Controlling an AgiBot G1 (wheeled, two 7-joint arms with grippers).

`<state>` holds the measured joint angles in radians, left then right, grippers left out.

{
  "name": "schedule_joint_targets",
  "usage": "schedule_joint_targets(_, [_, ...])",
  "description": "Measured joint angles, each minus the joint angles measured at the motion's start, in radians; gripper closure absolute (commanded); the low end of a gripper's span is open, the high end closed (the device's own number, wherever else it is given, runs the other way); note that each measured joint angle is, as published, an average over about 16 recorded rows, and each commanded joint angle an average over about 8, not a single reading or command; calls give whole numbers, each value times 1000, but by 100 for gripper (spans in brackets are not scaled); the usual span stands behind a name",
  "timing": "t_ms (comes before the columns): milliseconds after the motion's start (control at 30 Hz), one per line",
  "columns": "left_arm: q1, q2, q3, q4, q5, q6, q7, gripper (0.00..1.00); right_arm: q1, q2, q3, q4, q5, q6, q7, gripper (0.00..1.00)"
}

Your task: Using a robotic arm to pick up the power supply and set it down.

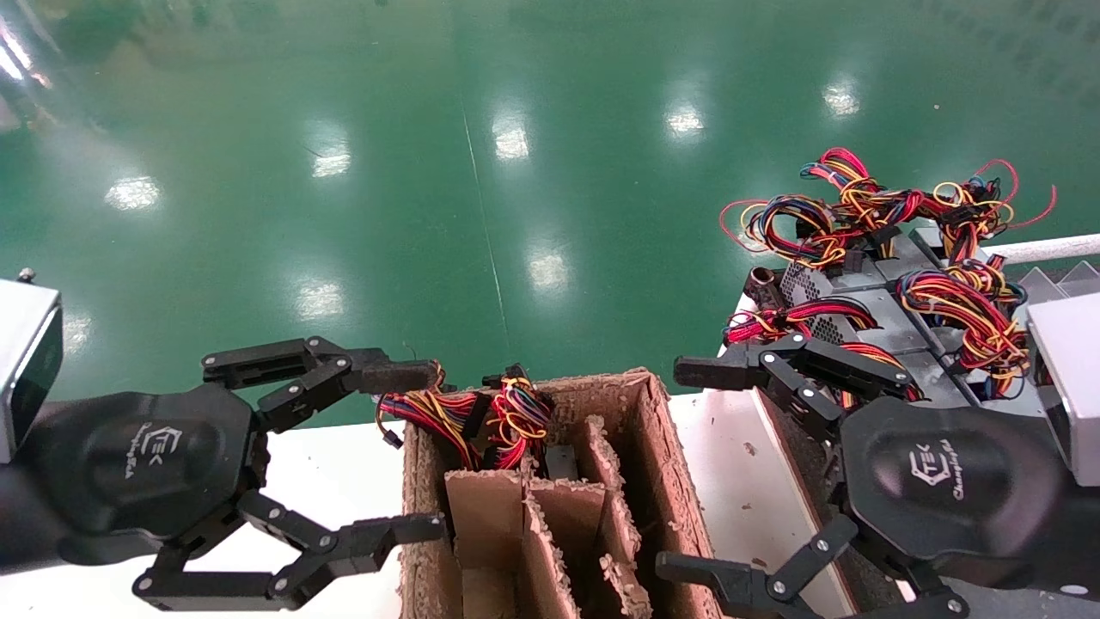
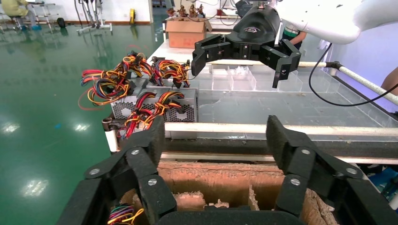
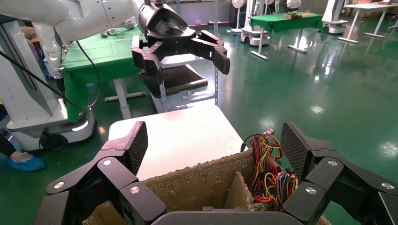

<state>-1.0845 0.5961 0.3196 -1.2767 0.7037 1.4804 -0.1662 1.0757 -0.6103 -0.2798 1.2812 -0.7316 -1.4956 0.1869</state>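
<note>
Several grey power supplies [image 1: 859,309] with perforated sides lie side by side at the right, their red, yellow, black and blue wires [image 1: 859,206] tangled on top. They also show in the left wrist view [image 2: 155,105]. Another wire bundle [image 1: 490,417] sticks out of the far-left slot of a cardboard box [image 1: 653,430]; the unit under it is hidden. My left gripper [image 1: 434,451] hangs open at the box's left side, holding nothing. My right gripper [image 1: 670,469] hangs open between the box and the power supplies, also with nothing in it.
The box has cardboard dividers and frayed edges and stands on a white table [image 1: 326,464]. A white rail [image 1: 1048,248] and clear plastic trays [image 2: 281,101] lie behind the power supplies. Green floor lies beyond the table's far edge.
</note>
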Motion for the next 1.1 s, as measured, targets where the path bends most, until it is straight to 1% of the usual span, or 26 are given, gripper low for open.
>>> schedule_joint_targets(333, [0, 0, 0, 0, 0, 0, 0, 100, 0, 0, -1, 0, -3, 3, 0, 0])
schedule_joint_targets(500, [0, 0, 0, 0, 0, 0, 0, 100, 2, -5, -8, 0, -24, 20, 5, 0])
schedule_joint_targets(667, [0, 0, 0, 0, 0, 0, 0, 100, 12, -24, -32, -1, -80, 62, 20, 0])
schedule_joint_targets(833, [0, 0, 0, 1, 0, 0, 0, 100, 34, -67, -78, -11, -177, 128, 49, 0])
schedule_joint_targets(867, [0, 0, 0, 1, 0, 0, 0, 92, 40, -79, -90, -15, -201, 143, 56, 6])
schedule_joint_targets(1100, [0, 0, 1, 1, 0, 0, 0, 5, 91, -189, -180, -68, -372, 247, 103, 94])
